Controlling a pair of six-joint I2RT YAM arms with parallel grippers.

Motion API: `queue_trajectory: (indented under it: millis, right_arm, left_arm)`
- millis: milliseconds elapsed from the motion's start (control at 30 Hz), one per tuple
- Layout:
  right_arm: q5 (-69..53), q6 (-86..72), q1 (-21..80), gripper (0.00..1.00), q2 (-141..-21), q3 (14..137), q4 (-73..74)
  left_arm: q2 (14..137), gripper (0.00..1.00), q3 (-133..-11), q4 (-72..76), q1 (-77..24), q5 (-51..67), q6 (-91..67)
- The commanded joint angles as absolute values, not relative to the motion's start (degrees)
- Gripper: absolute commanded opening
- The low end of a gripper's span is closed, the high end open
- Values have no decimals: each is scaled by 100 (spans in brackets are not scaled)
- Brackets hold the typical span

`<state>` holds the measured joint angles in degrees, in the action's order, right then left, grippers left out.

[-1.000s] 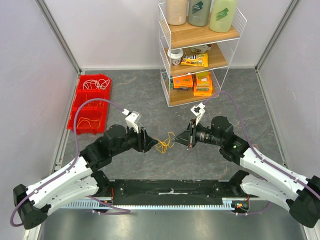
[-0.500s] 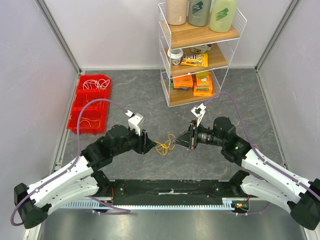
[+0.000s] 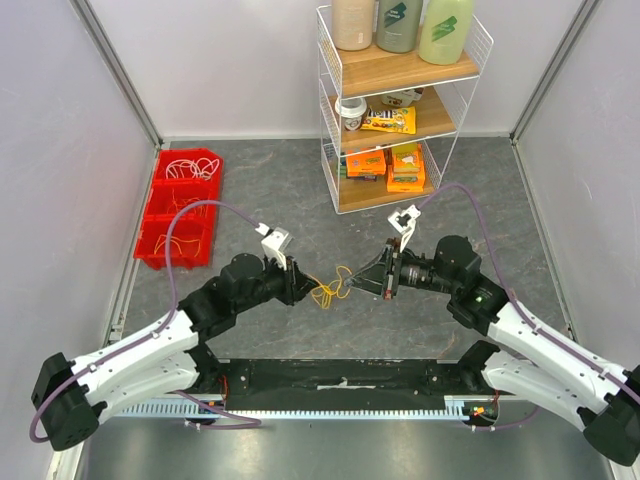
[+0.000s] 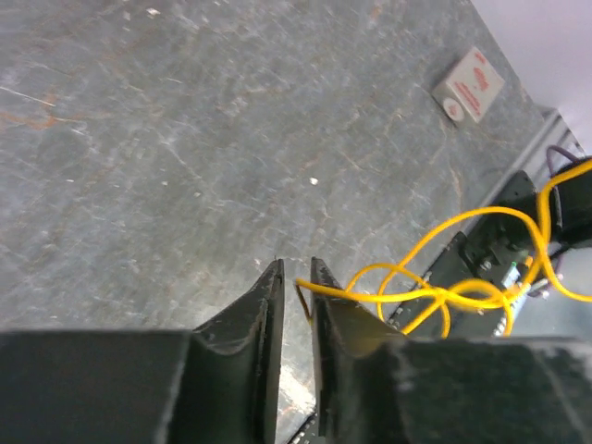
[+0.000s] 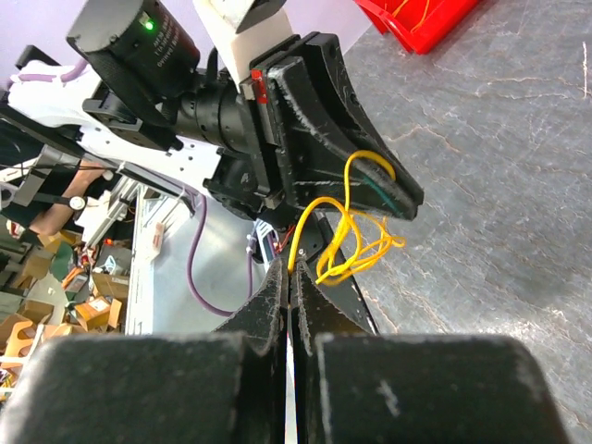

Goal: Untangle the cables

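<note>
A tangle of yellow cable point(image 3: 328, 289) hangs between my two grippers above the middle of the grey table. My left gripper point(image 3: 300, 288) is closing on one strand of it. In the left wrist view the strand point(image 4: 416, 294) runs off my right fingertip point(image 4: 319, 277) towards the loops. My right gripper point(image 3: 357, 281) is shut on another strand. In the right wrist view the cable point(image 5: 356, 242) rises from between my closed tips point(image 5: 289, 268) towards the left gripper point(image 5: 370, 185). More white cables point(image 3: 190, 165) and yellow cables point(image 3: 176, 243) lie in the red bins.
A row of red bins point(image 3: 150, 215) stands at the far left by the wall. A white wire shelf point(image 3: 330, 150) with bottles and boxes stands at the back centre. A small white tag point(image 4: 469, 83) lies on the table. Walls close in on both sides.
My left arm has shifted to the right and slightly nearer the tangle. My right gripper has shifted slightly. The yellow tangle stays held between the two grippers.
</note>
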<state>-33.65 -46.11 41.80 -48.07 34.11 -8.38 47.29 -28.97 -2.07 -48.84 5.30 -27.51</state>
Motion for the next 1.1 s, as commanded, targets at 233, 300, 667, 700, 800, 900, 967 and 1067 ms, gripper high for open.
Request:
queue_trajectory:
  millis: [233, 300, 667, 700, 800, 900, 967, 1067]
  right_arm:
    - [-1334, -3403, 4201, 0, -4456, 4331, 1586]
    - [-41, -3252, 4192, 0, -4404, 4604, 2396]
    - [2240, -3155, 4201, 0, -4464, 4641, 3673]
    - [2441, -3173, 4201, 0, -4508, 4649, 3770]
    - [2908, -3418, 4201, 0, -4474, 4588, 3928]
    - [3076, -3647, 4201, 0, -4403, 4509, 3911]
    - [3085, -3682, 4201, 1, -4342, 4456, 3859]
    - [3688, -3971, 4201, 2, -4377, 4447, 4155]
  left_arm:
    - [2683, 2, -2874, -1624, -4878, -3214, -3050]
    - [2200, 2, -2900, -1914, -4869, -3759, -3024]
    - [1090, 2, -3647, -2883, -4869, -5097, -2357]
    - [1064, 2, -3734, -2892, -4869, -5228, -2225]
    - [967, 2, -4016, -2892, -4869, -5554, -1768]
    - [800, 2, -4227, -2787, -4869, -5975, -1250]
    - [686, 2, -4332, -2646, -4860, -6143, -872]
    - [458, 2, -4543, -2488, -4869, -6301, -493]
